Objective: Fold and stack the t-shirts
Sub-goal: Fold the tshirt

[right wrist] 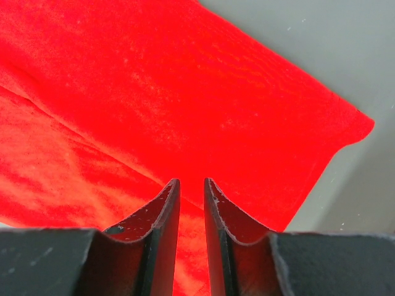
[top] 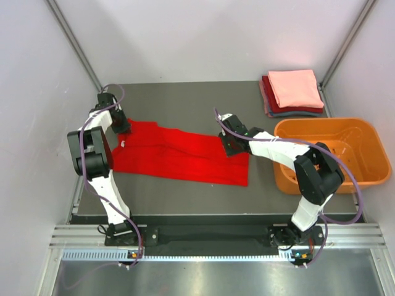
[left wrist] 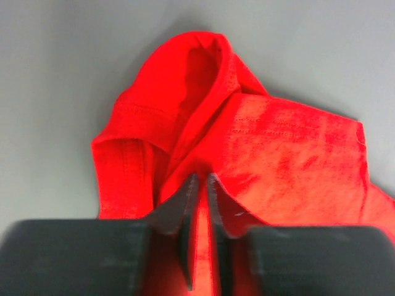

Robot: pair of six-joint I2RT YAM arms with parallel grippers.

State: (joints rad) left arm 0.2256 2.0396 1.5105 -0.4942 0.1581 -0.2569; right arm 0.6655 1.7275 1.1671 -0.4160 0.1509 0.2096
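A bright red t-shirt (top: 179, 157) lies spread as a long band across the dark table. My left gripper (top: 121, 129) is at its left end. In the left wrist view that gripper (left wrist: 202, 177) has its jaws nearly together on a bunched ridge of the red cloth (left wrist: 278, 160). My right gripper (top: 227, 147) is at the shirt's far right edge. In the right wrist view the gripper (right wrist: 191, 180) stands narrow above the red cloth (right wrist: 185, 92) with nothing between its fingers. A stack of folded t-shirts (top: 293, 92) sits at the back right, salmon-pink on top.
An orange plastic basket (top: 321, 123) stands at the right edge of the table, just right of my right arm. White walls close in the table on the left, right and back. The metal frame rail runs along the near edge.
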